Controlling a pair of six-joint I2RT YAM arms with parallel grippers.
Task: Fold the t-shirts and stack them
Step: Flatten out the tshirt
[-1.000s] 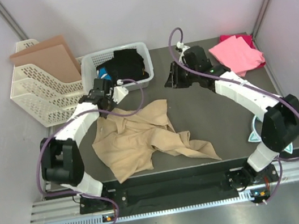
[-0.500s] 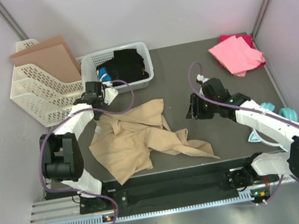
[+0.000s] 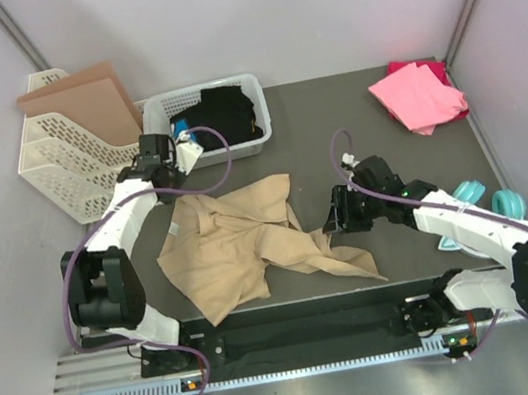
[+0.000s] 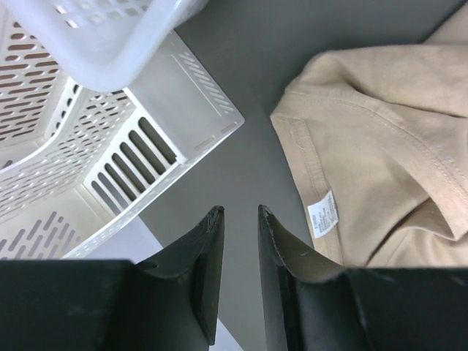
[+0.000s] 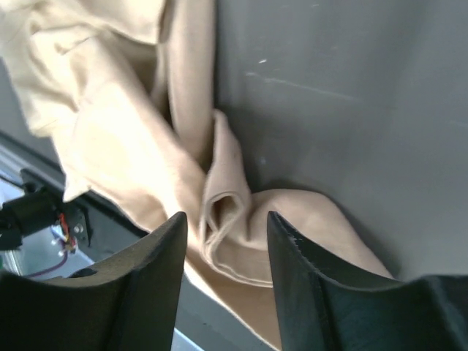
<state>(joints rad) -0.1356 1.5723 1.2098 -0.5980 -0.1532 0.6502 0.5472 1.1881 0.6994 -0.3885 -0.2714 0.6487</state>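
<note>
The tan t-shirt point(image 3: 237, 248) lies crumpled at the front left of the dark table, its collar and white label point(image 4: 322, 216) towards the left. My left gripper point(image 3: 155, 165) hovers above the table between the collar and the rack; its jaws point(image 4: 240, 212) stand slightly apart and hold nothing. My right gripper point(image 3: 333, 216) is open just over the shirt's right edge, where a rolled fold of tan cloth point(image 5: 227, 219) lies below the gap between its fingers. A bright pink t-shirt point(image 3: 414, 96) lies on a darker magenta one point(image 3: 437, 67) at the back right.
A white basket point(image 3: 157, 114) with dark clothes stands at the back, close to my left gripper. A white slotted rack point(image 3: 67, 170) with a brown cardboard sheet point(image 3: 86, 101) stands at the far left. A teal object point(image 3: 482, 196) lies by the right arm.
My left gripper opened, let go of the tan collar and drew back towards the basket. My right arm swung from the back near the pink shirt down to the tan shirt's right edge.
</note>
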